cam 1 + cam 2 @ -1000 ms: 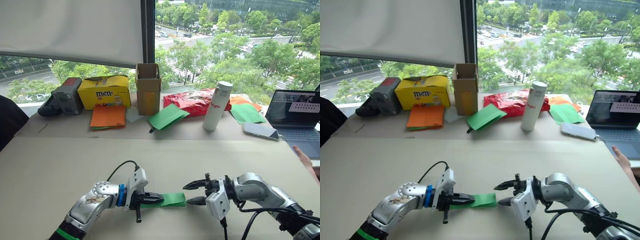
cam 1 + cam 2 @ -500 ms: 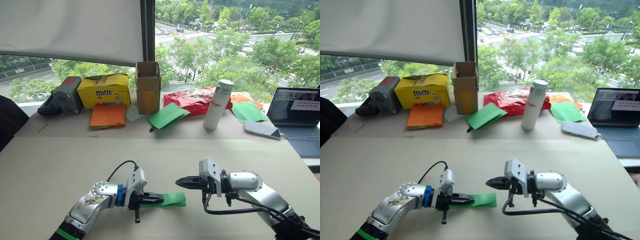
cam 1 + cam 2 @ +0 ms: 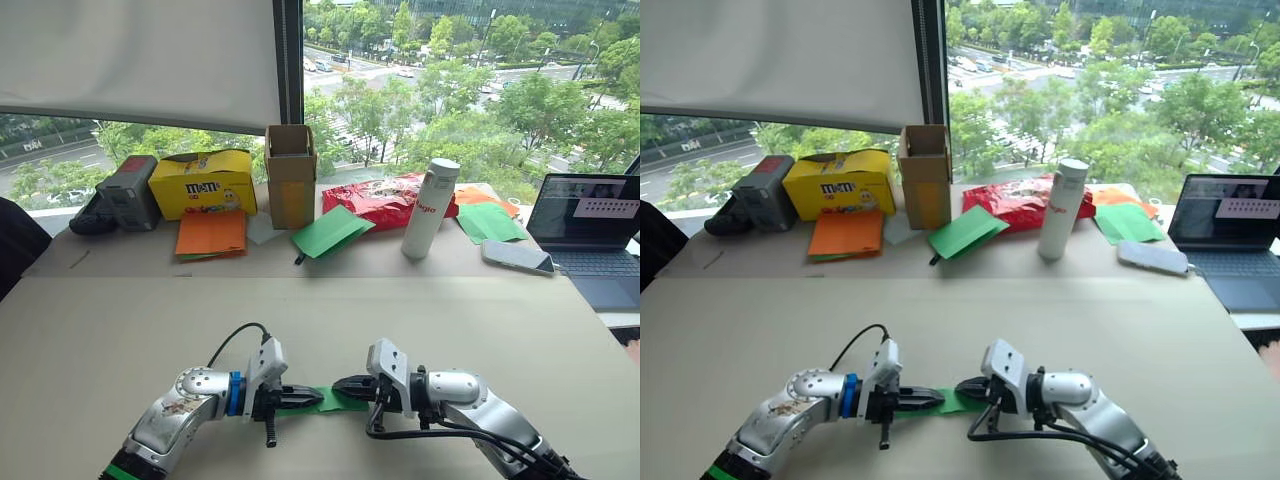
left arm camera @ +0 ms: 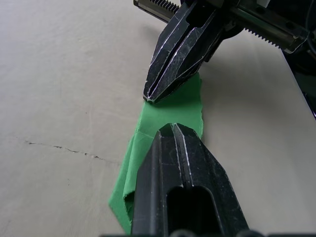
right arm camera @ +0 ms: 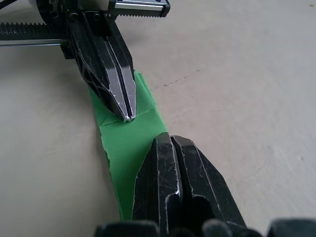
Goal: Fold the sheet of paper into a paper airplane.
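Note:
The bright green sheet of paper (image 3: 330,403) lies flat on the beige table (image 3: 120,330), folded into a slim layered strip, the paper airplane's narrow form. My left gripper (image 3: 316,394) is shut, with its tips resting on top of the strip's left part (image 4: 190,106). Facing it from the right, my right gripper (image 3: 338,385) is also shut and lies on the strip's other end (image 5: 131,143). The two tips nearly meet over the paper. No paper shows between either pair of fingers.
Along the back of the table are orange paper sheets (image 3: 212,233), loose green sheets (image 3: 333,231), a cardboard box (image 3: 291,176), a yellow box (image 3: 203,183), a red bag (image 3: 375,198), a white bottle (image 3: 427,208), a phone (image 3: 516,257) and a laptop (image 3: 590,225).
My right gripper was open beside the strip's right end; it has shut, turned over and moved left onto the paper. The left gripper has stayed in place.

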{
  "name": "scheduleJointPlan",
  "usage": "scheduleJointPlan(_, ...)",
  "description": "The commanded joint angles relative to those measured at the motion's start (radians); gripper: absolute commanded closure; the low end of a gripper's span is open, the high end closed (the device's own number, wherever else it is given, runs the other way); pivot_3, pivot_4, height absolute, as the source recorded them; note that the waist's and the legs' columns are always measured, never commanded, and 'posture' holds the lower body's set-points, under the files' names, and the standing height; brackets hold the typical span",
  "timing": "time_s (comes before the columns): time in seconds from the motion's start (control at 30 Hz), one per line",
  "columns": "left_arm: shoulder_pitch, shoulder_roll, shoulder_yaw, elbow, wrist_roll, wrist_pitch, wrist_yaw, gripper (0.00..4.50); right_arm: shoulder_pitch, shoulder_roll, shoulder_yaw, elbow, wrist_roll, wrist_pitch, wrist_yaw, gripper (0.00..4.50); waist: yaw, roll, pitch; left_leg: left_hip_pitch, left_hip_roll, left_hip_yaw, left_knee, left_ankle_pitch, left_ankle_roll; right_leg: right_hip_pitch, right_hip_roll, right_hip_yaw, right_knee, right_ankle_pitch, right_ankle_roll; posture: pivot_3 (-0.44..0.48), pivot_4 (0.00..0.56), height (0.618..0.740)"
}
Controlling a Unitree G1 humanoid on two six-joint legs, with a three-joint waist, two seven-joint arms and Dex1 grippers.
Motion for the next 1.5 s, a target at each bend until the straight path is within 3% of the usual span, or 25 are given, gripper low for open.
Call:
scheduleJointPlan(0.03, 0.028, 0.028, 0.158, -0.001, -0.073, 0.074, 0.053, 4.50, 0.057, -0.042, 0.005, 0.054, -0.057, 0.106, -0.017, 4.45, 0.000, 0.000, 0.000, 0.000, 0.000, 0.000, 0.000, 0.000, 0.000, 0.000, 0.000, 0.000, 0.000, 0.000, 0.000, 0.000, 0.150, 0.740)
scheduleJointPlan(0.2, 0.037, 0.020, 0.307, -0.060, -0.226, 0.123, 0.031, 4.50, 0.068, -0.015, 0.011, 0.026, -0.063, 0.137, -0.038, 4.45, 0.004, -0.002, 0.001, -0.001, 0.000, -0.001, 0.000, 0.000, 0.000, 0.000, -0.001, 0.000, -0.001, 0.000, 0.001, 0.000, 0.150, 0.740)
scheduleJointPlan(0.47, -0.006, -0.070, 0.180, -0.097, -0.163, 0.098, 0.049, 4.50, 0.065, -0.013, 0.009, 0.025, -0.079, 0.139, -0.042, 4.45, 0.002, -0.004, 0.000, -0.001, -0.001, 0.000, 0.000, 0.000, -0.001, 0.000, -0.001, 0.000, -0.002, 0.002, 0.001, 0.000, 0.150, 0.740)
scheduleJointPlan(0.67, 0.007, -0.022, -0.003, -0.020, 0.076, -0.055, 0.036, 4.50, 0.067, -0.020, 0.005, 0.014, -0.093, 0.133, -0.061, 4.45, 0.003, -0.004, 0.000, -0.001, -0.001, 0.001, 0.000, 0.000, -0.001, -0.001, 0.000, 0.000, -0.002, 0.002, 0.000, 0.000, 0.150, 0.740)
scheduleJointPlan(0.87, 0.001, 0.017, -0.092, 0.036, 0.199, -0.084, 0.032, 4.50, 0.029, -0.011, -0.044, -0.043, -0.067, 0.116, -0.047, 4.45, 0.005, -0.003, -0.001, -0.001, -0.001, 0.000, 0.000, 0.000, -0.001, -0.001, -0.002, 0.001, -0.002, 0.002, 0.001, 0.000, 0.150, 0.740)
scheduleJointPlan(1.33, 0.021, 0.019, -0.081, -0.005, 0.152, 0.033, 0.029, 4.50, -0.074, 0.086, 0.044, 0.001, -0.095, 0.134, 0.030, 4.45, 0.001, -0.002, -0.001, -0.001, -0.001, 0.000, 0.000, 0.000, -0.001, -0.001, -0.001, 0.001, -0.002, 0.002, 0.001, 0.000, 0.150, 0.740)
scheduleJointPlan(1.5, 0.030, 0.020, -0.073, -0.015, 0.137, 0.051, 0.025, 4.50, -0.058, 0.115, -0.008, -0.030, -0.075, 0.100, 0.021, 4.45, -0.001, -0.001, -0.002, -0.001, 0.000, 0.000, 0.000, 0.000, -0.001, -0.001, 0.000, 0.001, -0.001, 0.001, 0.001, 0.000, 0.150, 0.740)
